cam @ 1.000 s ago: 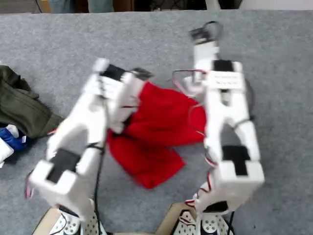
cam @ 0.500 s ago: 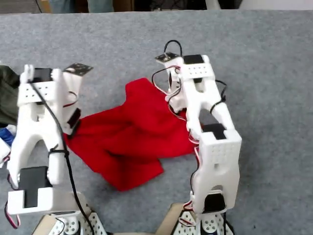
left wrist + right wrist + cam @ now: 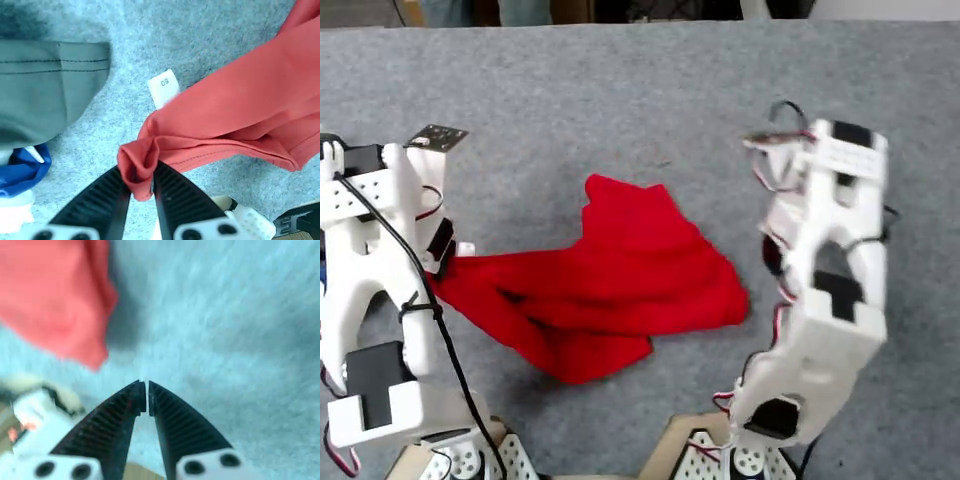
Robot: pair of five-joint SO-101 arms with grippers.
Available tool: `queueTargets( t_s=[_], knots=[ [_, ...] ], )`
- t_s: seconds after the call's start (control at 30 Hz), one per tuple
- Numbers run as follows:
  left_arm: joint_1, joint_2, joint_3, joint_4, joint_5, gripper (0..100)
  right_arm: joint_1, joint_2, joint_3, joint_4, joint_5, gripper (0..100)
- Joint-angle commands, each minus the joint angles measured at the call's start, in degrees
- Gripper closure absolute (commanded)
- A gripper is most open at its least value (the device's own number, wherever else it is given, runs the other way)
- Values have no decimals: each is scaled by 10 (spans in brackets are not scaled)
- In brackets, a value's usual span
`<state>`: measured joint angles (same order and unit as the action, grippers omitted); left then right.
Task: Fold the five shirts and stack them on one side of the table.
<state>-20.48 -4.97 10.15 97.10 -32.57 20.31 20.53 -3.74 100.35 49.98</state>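
Pile: olive shirt (image 3: 45, 85) and blue shirt (image 3: 22, 167), left edge.
Left gripper (image 3: 140, 175): pinching a bunched corner of the red shirt (image 3: 620, 270), which lies mid-table.
Right gripper (image 3: 145, 390): pressed together, empty, right of it.
Risk: the small pinch could slip under tension, leaving the shirt crumpled.

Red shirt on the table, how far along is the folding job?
Done: nothing looks folded; the red shirt lies rumpled on the table. In hand: the left gripper has its fingers shut on one edge of it; the right gripper is shut and empty over bare table. To do: folding this shirt, plus the olive shirt and blue garment heaped nearby, then stacking.
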Motion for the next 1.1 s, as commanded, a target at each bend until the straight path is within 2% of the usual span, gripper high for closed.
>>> queueTargets(
  t_s=[0.0, 0.13, 0.27, 0.37, 0.47, 0.57, 0.77, 0.9, 1.07],
  knots=[
    [-6, -17, -1, -2, -49, 971, 47, -96, 80, 8, 99, 984],
    [-37, -16, 0, -1, -118, 971, 33, -168, 95, -25, 102, 982],
    [-74, -16, 0, -1, -166, 971, -47, -189, 52, -102, -21, 946],
    [-87, -16, 6, -1, -165, 971, -118, -187, 19, -147, -128, 877],
    [-83, -21, 36, -1, -164, 971, -203, -163, -20, -169, -188, 841],
    [-63, -21, 65, -3, -133, 971, -265, -100, -82, -188, -248, 841],
    [-28, -21, 103, -6, -58, 971, -324, 113, -298, -185, -324, 840],
    [-22, -21, 100, -6, -4, 971, -345, 269, -485, -149, -330, 839],
    [-23, -21, 100, -8, 42, 971, -356, 439, -727, -55, -328, 839]
  ],
)
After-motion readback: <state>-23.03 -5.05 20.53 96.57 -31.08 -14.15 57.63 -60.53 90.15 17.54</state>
